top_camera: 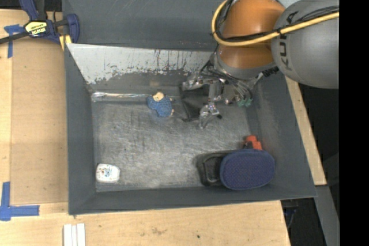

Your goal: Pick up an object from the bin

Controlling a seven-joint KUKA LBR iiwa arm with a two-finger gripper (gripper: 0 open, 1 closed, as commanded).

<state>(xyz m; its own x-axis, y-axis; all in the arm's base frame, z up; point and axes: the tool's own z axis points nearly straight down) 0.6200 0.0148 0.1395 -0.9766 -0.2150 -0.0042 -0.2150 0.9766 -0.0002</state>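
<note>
Bin (81, 124): 1 grey metal bin with sloped walls and a scuffed floor, 5 loose things lying on it.

Arm (308, 43): 1 grey arm enters from the right. Its orange cover (251, 23) sits above the bin's rear right part, with a yellow cable looped over it.

Gripper (202, 109): low at the rear of the floor, right of centre, close to the back wall. Whether it is wide or narrow cannot be told. A dark shape (189, 106) lies directly under it. It cannot be told if this is a thing or part of the gripper.

Item 1: blue oval pad (248, 171) with a black part on its left end, at the front right of the floor.

Item 2: clear rod (118, 97), lying along the foot of the back wall, left of centre.

Item 3: small blue object (161, 106) with a tan piece on top, just left of the gripper and at the rod's right end. It is the thing nearest the gripper and is not held.

Item 4: small white item (107, 173), front left corner.

Item 5: orange-red piece (252, 142), just behind the blue oval pad.
</note>
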